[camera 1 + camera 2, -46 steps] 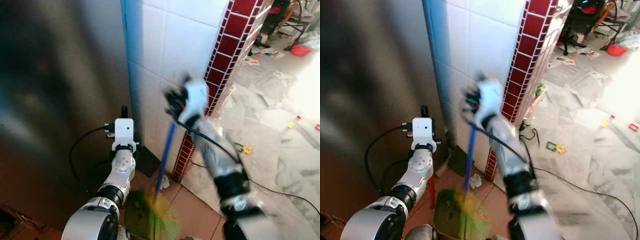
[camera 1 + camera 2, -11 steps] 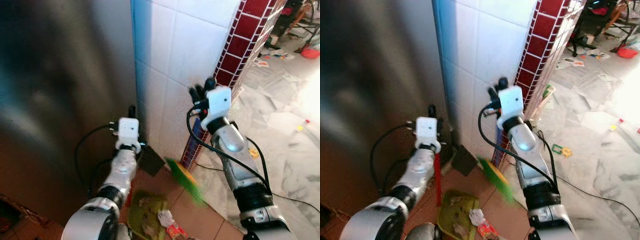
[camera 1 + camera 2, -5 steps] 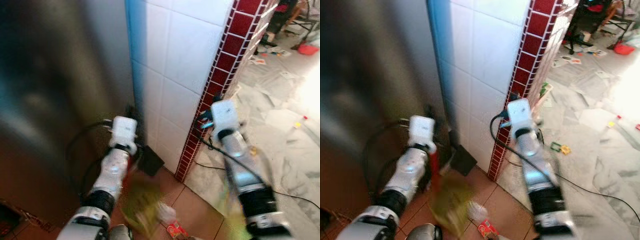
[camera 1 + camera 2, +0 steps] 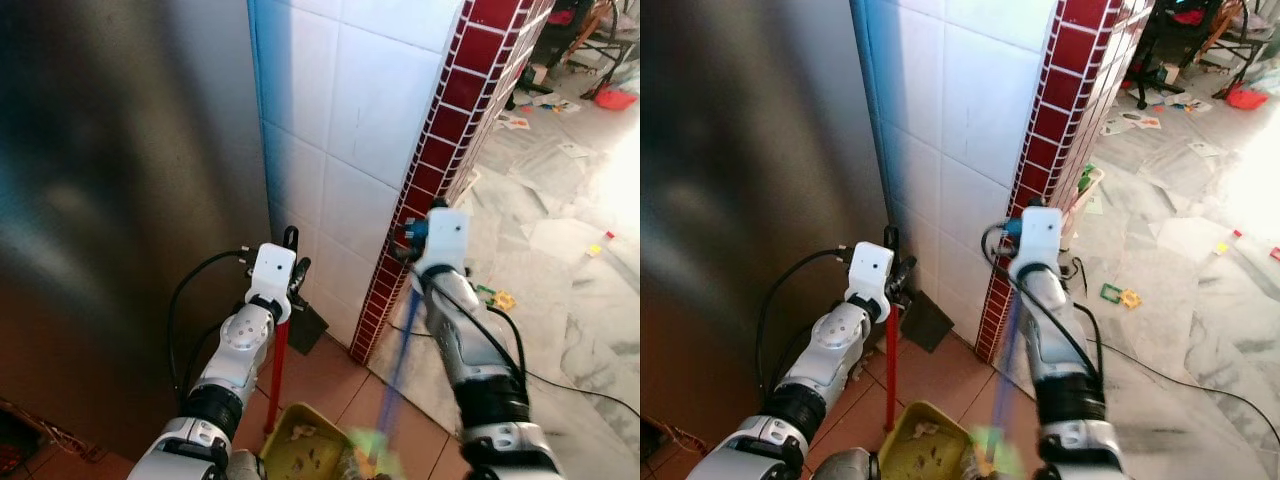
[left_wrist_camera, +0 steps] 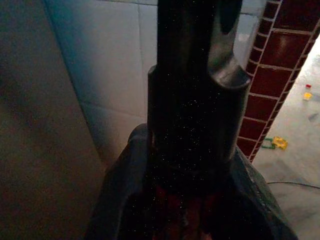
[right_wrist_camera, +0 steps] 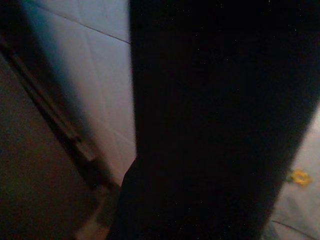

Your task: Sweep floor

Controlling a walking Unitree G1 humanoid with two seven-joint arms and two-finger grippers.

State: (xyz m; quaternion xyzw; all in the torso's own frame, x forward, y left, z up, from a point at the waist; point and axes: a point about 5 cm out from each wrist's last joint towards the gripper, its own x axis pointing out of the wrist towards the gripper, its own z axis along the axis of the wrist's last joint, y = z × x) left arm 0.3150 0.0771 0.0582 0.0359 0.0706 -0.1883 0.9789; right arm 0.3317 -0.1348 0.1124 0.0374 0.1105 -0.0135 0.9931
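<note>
My left gripper (image 4: 290, 255) is shut on the top of a red dustpan handle (image 4: 277, 370), which stands upright. In the left wrist view its black fingers (image 5: 200, 100) close over a red part. Below sits the yellow-green dustpan (image 4: 925, 445) on the terracotta floor, with small bits of litter in it. My right gripper (image 4: 413, 233) is shut on a blue broom handle (image 4: 400, 350) that hangs down, blurred. The green broom head (image 4: 370, 443) is at the dustpan's right edge. The right wrist view is dark.
A steel-faced panel (image 4: 110, 200) fills the left. A white tiled wall (image 4: 350, 110) ends in a red tiled column (image 4: 440, 150). A dark flat object (image 4: 305, 325) leans at the wall's foot. On the marble floor at right lie a black cable (image 4: 570, 385), a yellow toy (image 4: 500, 299) and papers (image 4: 560, 150).
The broom, tilted with its head raised a second ago, now hangs down with its head at the dustpan. The dustpan, blurred half a second ago, is still. The camera shifted slightly.
</note>
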